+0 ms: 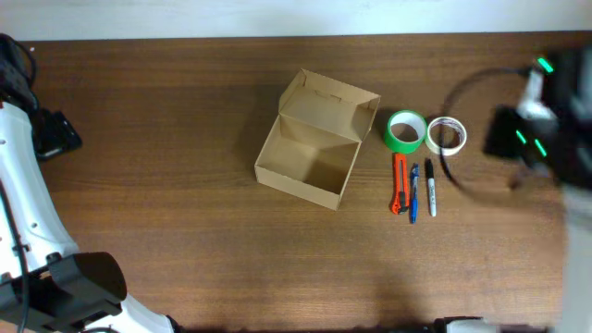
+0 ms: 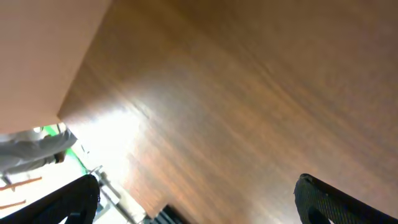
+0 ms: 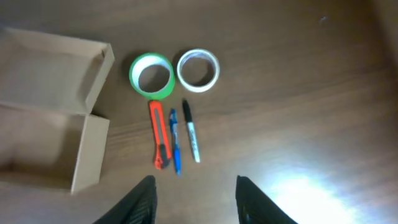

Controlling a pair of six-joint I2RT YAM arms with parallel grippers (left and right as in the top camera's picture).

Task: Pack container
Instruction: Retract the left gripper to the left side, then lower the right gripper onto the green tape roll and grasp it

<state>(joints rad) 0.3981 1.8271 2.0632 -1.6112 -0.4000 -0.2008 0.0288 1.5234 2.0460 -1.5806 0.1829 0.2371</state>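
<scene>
The tan cardboard container (image 1: 310,165) stands open at the table's middle, its flap lid (image 1: 330,104) tilted back. It also shows in the right wrist view (image 3: 46,112) at the left. Right of it lie a green tape roll (image 1: 405,131), a white tape roll (image 1: 446,135), an orange box cutter (image 1: 400,182), a blue pen (image 1: 413,192) and a black marker (image 1: 430,188). My right gripper (image 3: 194,199) is open and empty, above bare table right of the tape rolls. My left gripper (image 2: 199,199) is open and empty over bare wood at the far left.
The right arm (image 1: 546,120) hovers blurred at the right edge with a black cable loop (image 1: 462,92) beside the white roll. The left arm (image 1: 28,213) stands along the left edge. The table edge (image 2: 93,180) shows in the left wrist view.
</scene>
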